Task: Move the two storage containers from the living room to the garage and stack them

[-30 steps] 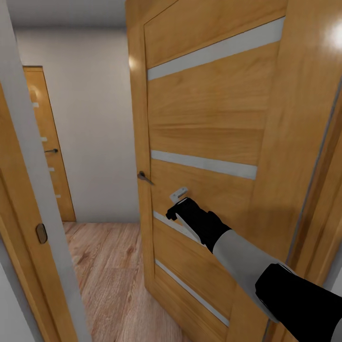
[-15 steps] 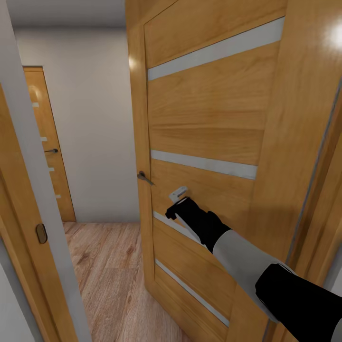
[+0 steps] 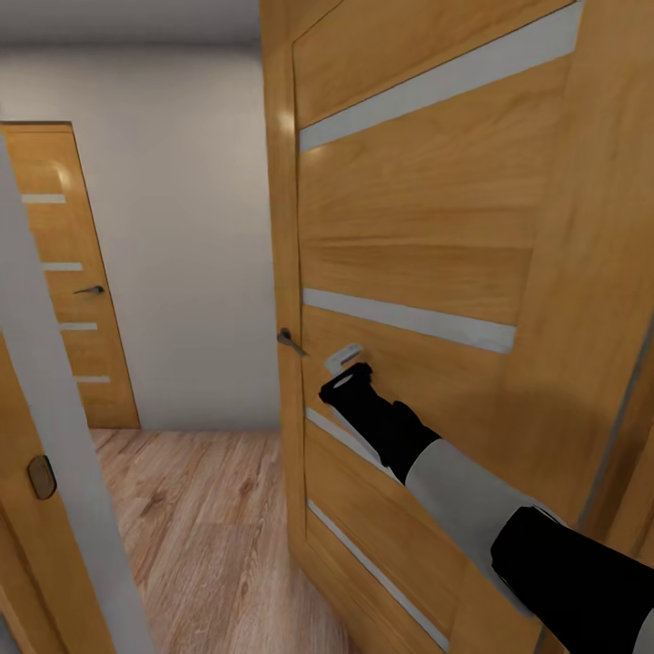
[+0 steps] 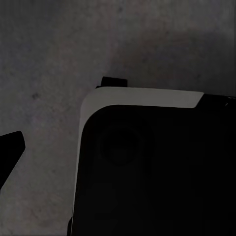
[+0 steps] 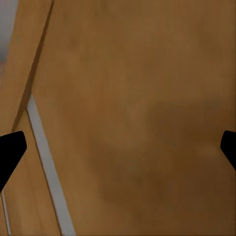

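- A large wood-panelled door (image 3: 427,272) with pale horizontal stripes stands ajar, running from 12 o'clock down to 5 o'clock in the head view.
- A cream wall (image 3: 182,236) lies beyond the opening, from about 11 to 9 o'clock.
- Light wood-plank flooring (image 3: 200,518) runs from the doorway toward 7 o'clock.
- A second, matching door (image 3: 64,272) is shut in the far wall at 9 o'clock.
- A pale grey door frame (image 3: 64,509) slants along the 8 o'clock edge.
- The right arm (image 3: 472,509) reaches from 4 o'clock toward the centre.
- The right gripper (image 3: 343,360) is at or touching the open door's face, just beside the dark lever handle (image 3: 291,341); in the right wrist view its fingertips (image 5: 11,150) sit far apart with nothing between them.
- The left gripper's spread cannot be told: one dark fingertip (image 4: 10,150) shows over a grey surface beside a black and white robot part (image 4: 147,162).
- The two storage containers sit somewhere outside these views.
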Tool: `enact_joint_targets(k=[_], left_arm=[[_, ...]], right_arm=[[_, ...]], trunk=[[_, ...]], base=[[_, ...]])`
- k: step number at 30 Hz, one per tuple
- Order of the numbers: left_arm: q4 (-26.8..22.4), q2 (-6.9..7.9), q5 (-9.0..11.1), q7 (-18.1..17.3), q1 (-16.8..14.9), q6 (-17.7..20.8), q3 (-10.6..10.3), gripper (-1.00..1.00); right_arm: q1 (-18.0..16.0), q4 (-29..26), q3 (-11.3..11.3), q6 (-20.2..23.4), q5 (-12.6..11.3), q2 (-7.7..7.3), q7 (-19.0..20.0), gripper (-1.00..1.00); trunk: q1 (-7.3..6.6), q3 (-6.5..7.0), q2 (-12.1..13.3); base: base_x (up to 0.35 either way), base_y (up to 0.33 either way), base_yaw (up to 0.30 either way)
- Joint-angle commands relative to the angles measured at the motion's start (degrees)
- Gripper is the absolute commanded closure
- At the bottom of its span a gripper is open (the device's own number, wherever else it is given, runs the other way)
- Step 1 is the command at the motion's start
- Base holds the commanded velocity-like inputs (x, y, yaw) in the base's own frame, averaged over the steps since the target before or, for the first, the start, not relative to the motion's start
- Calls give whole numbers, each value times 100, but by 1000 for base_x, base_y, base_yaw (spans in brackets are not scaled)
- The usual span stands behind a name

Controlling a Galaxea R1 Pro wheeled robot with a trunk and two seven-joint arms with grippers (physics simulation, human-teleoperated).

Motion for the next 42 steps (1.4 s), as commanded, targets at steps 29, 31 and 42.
enact_joint_targets(k=[29,31,42], left_arm=[[1,-5,52,-4,-2,-7,-1,-100],[1,-5,57,-5,-2,-1,-3,-100],[1,-5,52,-5,-2,-8,3,-100]], right_arm=[[-10,-581,425,179,-17,0,-95,-100],[-10,-416,433,176,-17,0,-100,-100],[-14,205,411,148,-7,0,-106,-100]], trunk=[[1,-6,-3],[1,-6,-3],[1,-6,-3]], base=[[35,0,0],[257,0,0],[236,0,0]])
